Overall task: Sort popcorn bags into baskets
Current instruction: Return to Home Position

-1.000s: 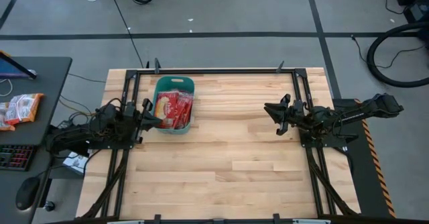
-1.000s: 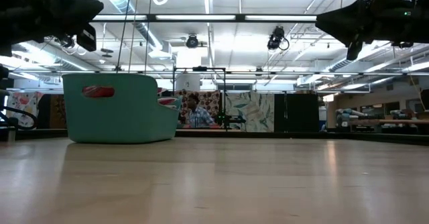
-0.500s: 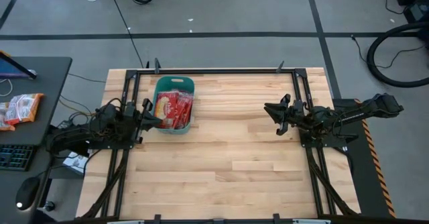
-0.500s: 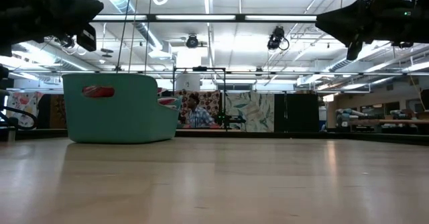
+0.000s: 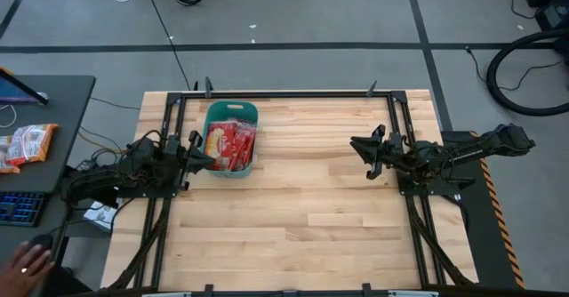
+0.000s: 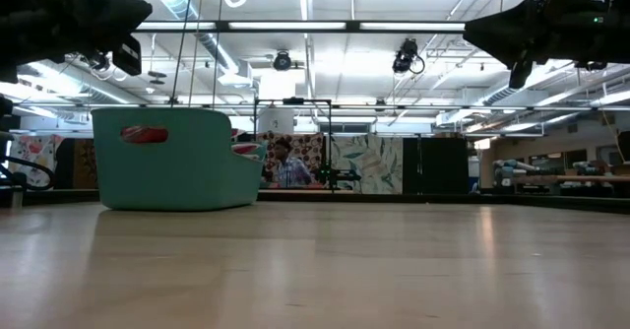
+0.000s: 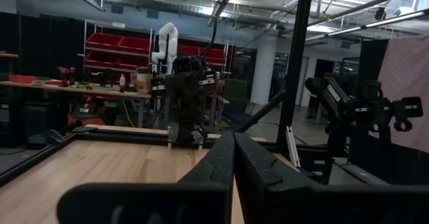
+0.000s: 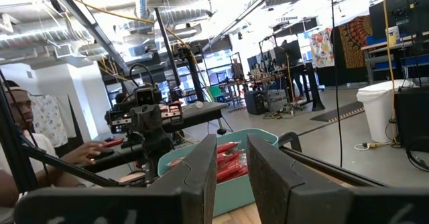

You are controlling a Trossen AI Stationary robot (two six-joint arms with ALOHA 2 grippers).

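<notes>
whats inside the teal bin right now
Red popcorn bags lie overlapped in a pile inside the teal bin. The top bags cover any beneath them and the bin's floor, so an exact count cannot be told.

Teal bin [image 6: 177, 159] on wooden table [image 6: 325, 270]

Red popcorn bags [image 5: 230, 146] (some with paler patches) fill a teal bin [image 5: 233, 173] near the pale, planked wood bench's [image 5: 311, 208] far left corner.

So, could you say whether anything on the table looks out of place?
Nothing stands out: the popcorn bags lie inside the teal bin, upright on the table; left gripper and right gripper wait at the sides.
</notes>
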